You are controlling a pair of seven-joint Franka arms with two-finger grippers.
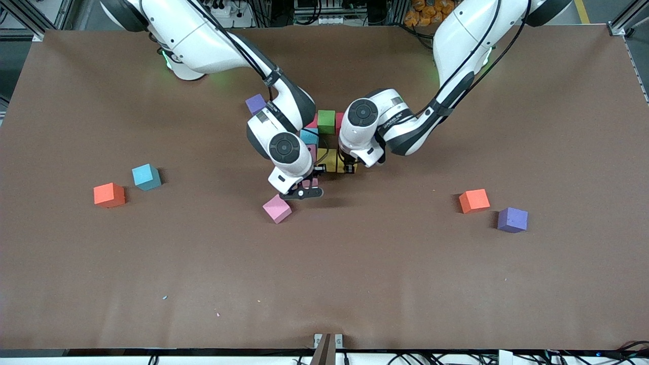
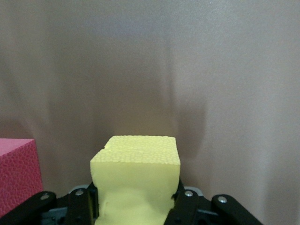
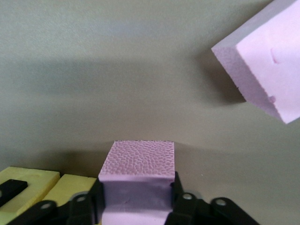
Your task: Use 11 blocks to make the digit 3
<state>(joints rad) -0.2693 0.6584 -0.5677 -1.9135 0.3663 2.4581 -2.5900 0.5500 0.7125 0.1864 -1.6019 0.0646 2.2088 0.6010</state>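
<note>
1. At mid-table, both arms work over a cluster of foam blocks (image 1: 324, 137): the left gripper (image 1: 350, 167) is clenched on a yellow block (image 2: 136, 173) at the cluster's near edge, while the right gripper (image 1: 303, 191) stands around a pink block (image 3: 138, 176) just beside it, toward the right arm's end.

2. The right wrist view shows the pink block sitting between the right gripper's fingers (image 3: 180, 197); whether they press it or have let go, I cannot tell.

3. The blocks look light, matte and pebbled — soft enough to dent. The yellow block already shows a nick at one top corner. By my reading, two flat, facing sides give the surest hold, with a gentle squeeze so the cube does not deform or twist.

4. Loose pieces wait on the brown table (image 1: 324, 284): a tilted pink block (image 1: 277, 208) nearer the front camera than the right gripper, an orange block (image 1: 109, 195) and a light blue block (image 1: 146, 176) toward the right arm's end, an orange block (image 1: 474, 201) and a purple block (image 1: 512, 219) toward the left arm's end.

5. Much of the cluster is hidden — the two wrists cover its middle, so only a green block (image 1: 326, 121), a purple block (image 1: 255, 103), parts of yellow blocks and slivers of red, blue and pink show. How much of the digit stands cannot be judged.
</note>
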